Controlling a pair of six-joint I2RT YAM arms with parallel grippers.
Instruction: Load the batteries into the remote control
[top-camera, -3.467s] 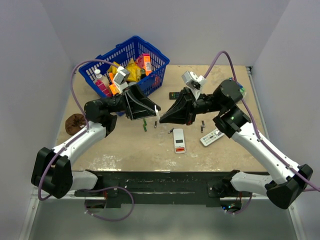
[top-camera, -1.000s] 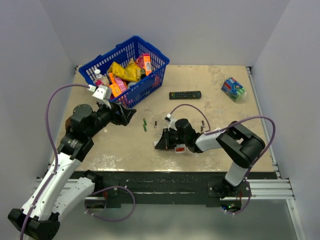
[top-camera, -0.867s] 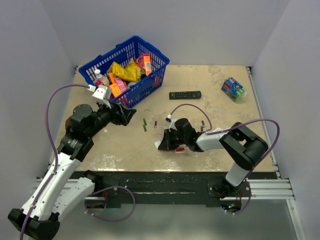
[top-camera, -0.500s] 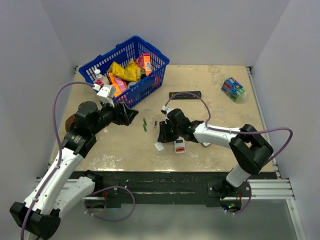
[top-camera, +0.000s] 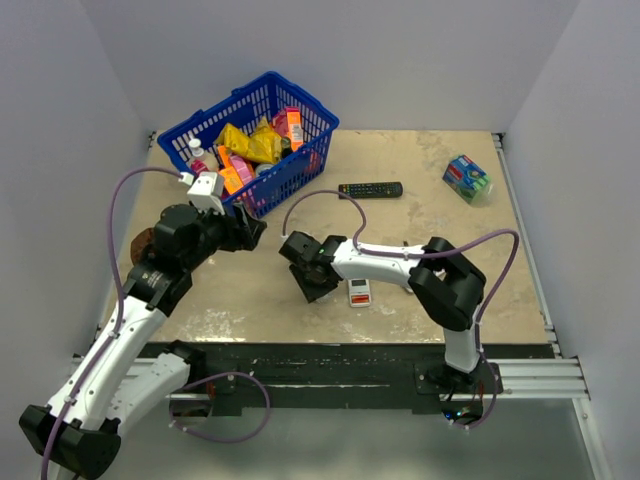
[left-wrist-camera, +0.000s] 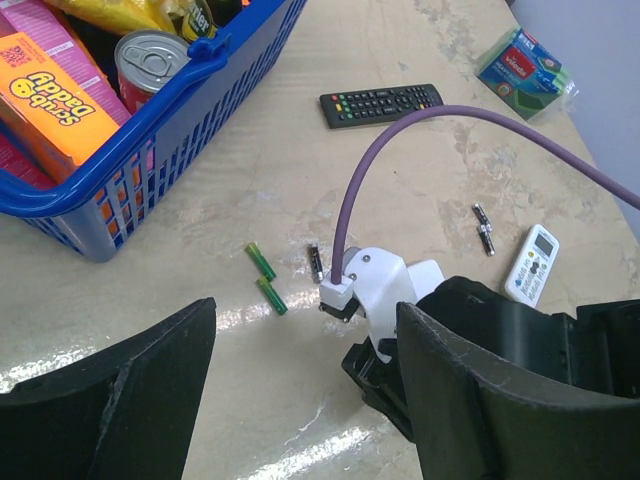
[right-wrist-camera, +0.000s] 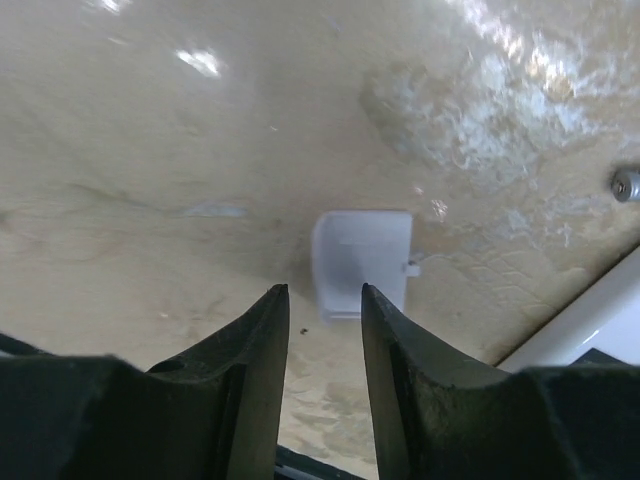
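Observation:
The small white remote control (top-camera: 359, 292), red at its near end, lies on the table just right of my right gripper (top-camera: 316, 288). In the right wrist view that gripper (right-wrist-camera: 322, 300) stands open with nothing between its fingers. A small white battery cover (right-wrist-camera: 362, 262) lies flat just beyond the tips. Two green batteries (left-wrist-camera: 265, 278), one dark battery (left-wrist-camera: 317, 264) and a dark pair (left-wrist-camera: 484, 229) lie loose on the table. My left gripper (top-camera: 255, 228) hovers open near the basket and holds nothing (left-wrist-camera: 305, 310).
A blue basket (top-camera: 215, 125) of groceries stands at the back left. The long black remote (top-camera: 370, 189) lies behind the right arm. A green sponge pack (top-camera: 468, 178) sits at the back right. A white remote with grey buttons (left-wrist-camera: 531, 264) lies right of the dark pair.
My right gripper has opened and swung left, away from the remote control. The white battery cover now lies on the table. The left arm has moved down and to the left.

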